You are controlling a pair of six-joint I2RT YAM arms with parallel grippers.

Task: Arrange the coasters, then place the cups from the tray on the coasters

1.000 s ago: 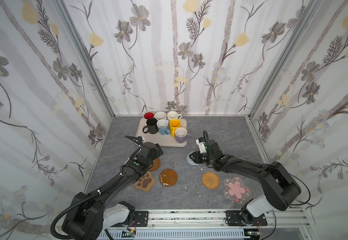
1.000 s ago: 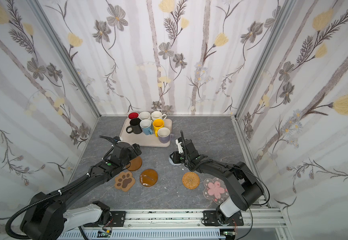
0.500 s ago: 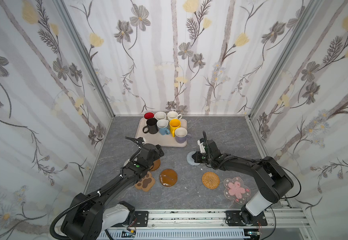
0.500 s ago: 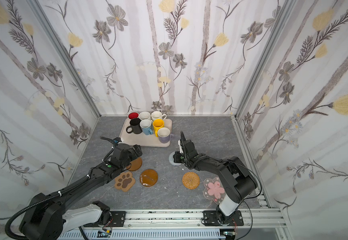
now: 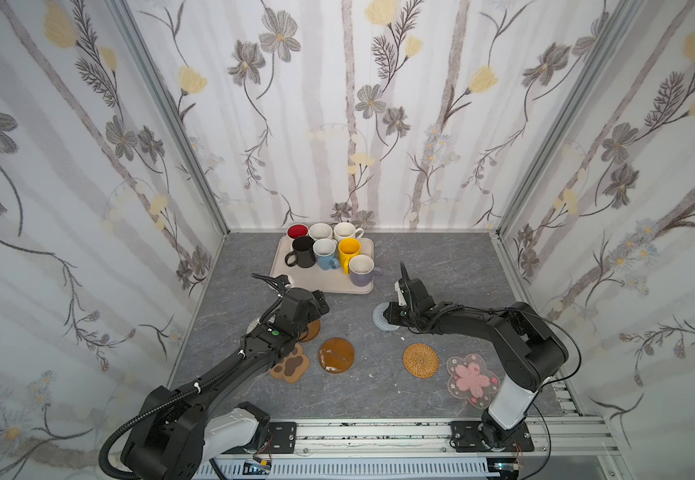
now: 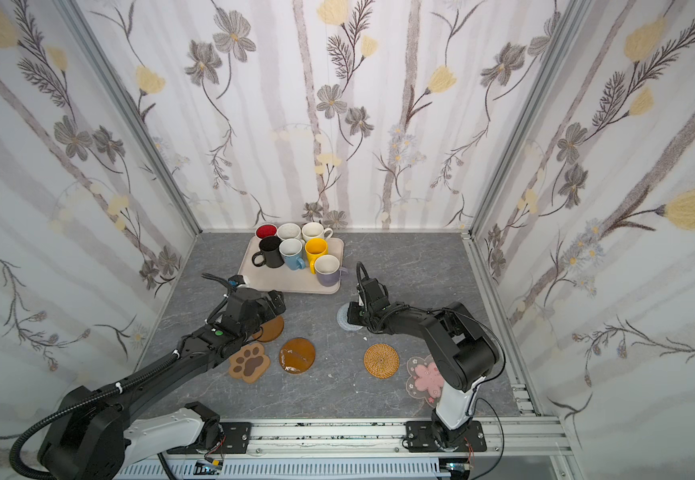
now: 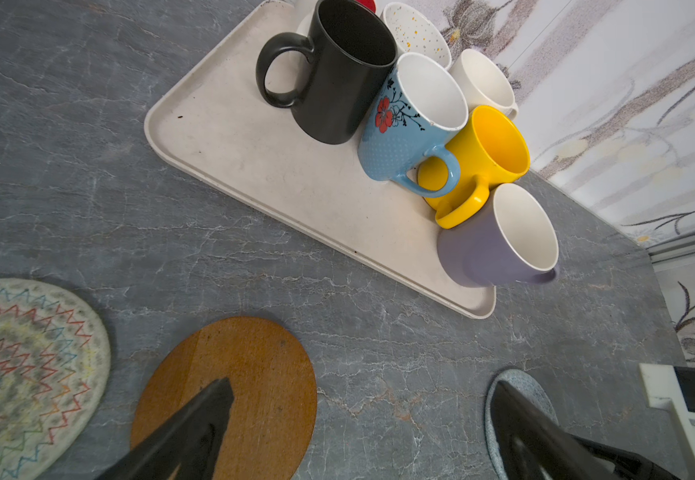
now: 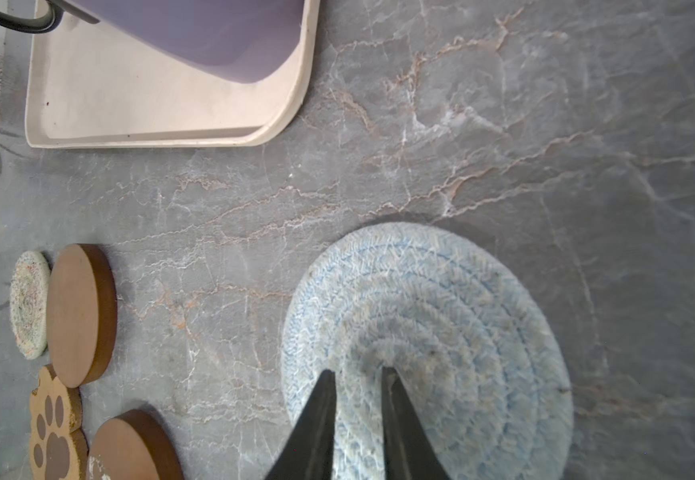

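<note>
I log the table as matt, veined grey stone-look. The tray is smooth matt beige. The yellow mug has a glossy glaze, the black mug a satin one. The pale blue coaster is rough braided cord, the amber disc glossy grained wood, and the whitish coaster fuzzy and stitched.

The left arm and the right arm are made of matte black rounded links above a glossy white base segment. Each is bolted through a black plate with silver screws onto an aluminium rail. A black ribbed hose loops at the left arm's base, a small green dot marks its forearm, and the right gripper has black fingers tapering to points.
</note>
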